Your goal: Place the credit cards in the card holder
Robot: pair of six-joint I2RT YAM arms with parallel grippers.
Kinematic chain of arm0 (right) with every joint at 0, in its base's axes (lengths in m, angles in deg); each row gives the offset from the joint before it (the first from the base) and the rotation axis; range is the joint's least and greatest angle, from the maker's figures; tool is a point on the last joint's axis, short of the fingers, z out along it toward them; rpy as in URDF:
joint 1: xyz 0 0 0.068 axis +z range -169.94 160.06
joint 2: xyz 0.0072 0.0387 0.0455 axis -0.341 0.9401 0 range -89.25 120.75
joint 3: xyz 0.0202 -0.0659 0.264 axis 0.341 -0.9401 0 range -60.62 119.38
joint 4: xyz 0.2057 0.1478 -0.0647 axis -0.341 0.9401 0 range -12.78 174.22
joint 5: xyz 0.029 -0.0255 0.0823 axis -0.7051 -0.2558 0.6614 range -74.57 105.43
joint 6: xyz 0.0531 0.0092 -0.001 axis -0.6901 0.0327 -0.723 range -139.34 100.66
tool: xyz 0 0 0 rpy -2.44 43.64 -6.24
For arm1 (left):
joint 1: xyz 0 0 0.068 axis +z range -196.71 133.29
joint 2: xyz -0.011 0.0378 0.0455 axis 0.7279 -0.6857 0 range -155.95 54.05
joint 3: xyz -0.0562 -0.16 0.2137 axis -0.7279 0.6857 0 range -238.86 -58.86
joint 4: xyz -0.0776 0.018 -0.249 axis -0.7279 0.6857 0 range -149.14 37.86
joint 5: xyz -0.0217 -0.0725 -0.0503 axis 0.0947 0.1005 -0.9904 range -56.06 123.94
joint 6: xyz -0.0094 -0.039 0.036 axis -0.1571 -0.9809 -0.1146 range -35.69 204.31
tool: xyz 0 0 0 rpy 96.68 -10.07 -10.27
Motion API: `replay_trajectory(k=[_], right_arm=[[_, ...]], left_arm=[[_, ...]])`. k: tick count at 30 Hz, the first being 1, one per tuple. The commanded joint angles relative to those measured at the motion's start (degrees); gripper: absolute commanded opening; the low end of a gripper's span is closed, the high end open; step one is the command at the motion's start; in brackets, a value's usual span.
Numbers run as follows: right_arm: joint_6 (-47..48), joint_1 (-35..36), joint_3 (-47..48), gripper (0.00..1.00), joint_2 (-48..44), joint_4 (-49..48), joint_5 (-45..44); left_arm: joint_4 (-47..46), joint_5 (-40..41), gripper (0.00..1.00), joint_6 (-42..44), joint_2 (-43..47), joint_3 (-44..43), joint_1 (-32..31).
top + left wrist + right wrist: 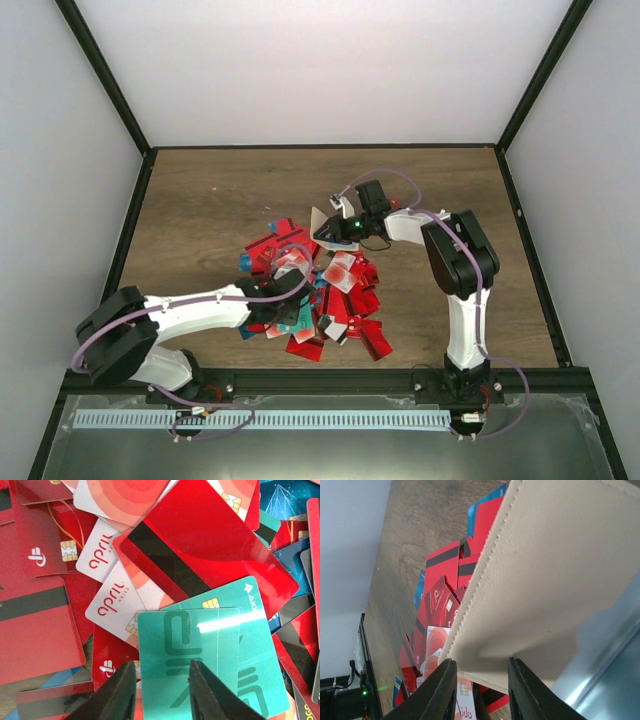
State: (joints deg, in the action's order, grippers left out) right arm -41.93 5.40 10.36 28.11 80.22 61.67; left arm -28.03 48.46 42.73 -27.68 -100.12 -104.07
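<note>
On the wood table (200, 200) between white walls (320, 70) we see the right gripper (481, 661) parted at the card holder (322, 222) at 12 o'clock of the credit cards (345, 300) (mostly red), the left gripper (161, 665) parted above a teal card (200, 640).

The right gripper (481, 674) is parted at the lower edge of the beige card holder (555, 580), which is tilted and shows a stitched border. Beneath lie the credit cards (442, 595), mostly red, heaped on the wooden table (415, 525).

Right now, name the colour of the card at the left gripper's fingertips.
Teal card; left wrist view.
</note>
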Motion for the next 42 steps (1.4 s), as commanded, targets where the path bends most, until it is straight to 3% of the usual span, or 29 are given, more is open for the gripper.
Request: replay_trajectory(k=[1, 4, 10, 13, 19, 25, 34, 42], right_arm=[[0.27, 0.76, 0.04, 0.31, -2.79, 0.54, 0.0], [0.41, 0.76, 0.04, 0.3, -2.97, 0.85, -0.07], [0.77, 0.76, 0.05, 0.3, -3.38, 1.3, -0.44], [0.84, 0.76, -0.27, 0.3, -3.37, 1.19, -0.36], [1.11, 0.76, -0.57, 0.3, -3.17, 0.97, -0.38], [1.11, 0.76, -0.75, 0.3, -3.01, 0.7, -0.29], [0.93, 0.76, -0.97, 0.31, -2.89, 0.28, 0.04], [1.14, 0.76, -1.02, 0.3, -3.73, 1.01, -0.13]], left_arm=[[1.96, 1.66, 0.3, -0.01, 2.21, 0.43, 0.01], [1.92, 1.05, 0.33, -0.05, 2.95, 0.22, 0.02], [1.79, -2.56, 0.72, -0.24, 2.42, -1.15, 0.01], [1.86, -3.95, 0.8, -0.32, 0.97, -1.6, 0.03], [0.07, -5.72, 0.85, 0.94, -3.26, -2.06, -0.26], [0.65, -3.26, 0.83, 0.83, -7.37, -2.47, -1.45], [2.26, 1.35, 0.56, 0.18, -11.18, -1.2, -2.67], [3.88, 3.03, 0.54, -0.05, -5.16, -1.84, -2.75]])
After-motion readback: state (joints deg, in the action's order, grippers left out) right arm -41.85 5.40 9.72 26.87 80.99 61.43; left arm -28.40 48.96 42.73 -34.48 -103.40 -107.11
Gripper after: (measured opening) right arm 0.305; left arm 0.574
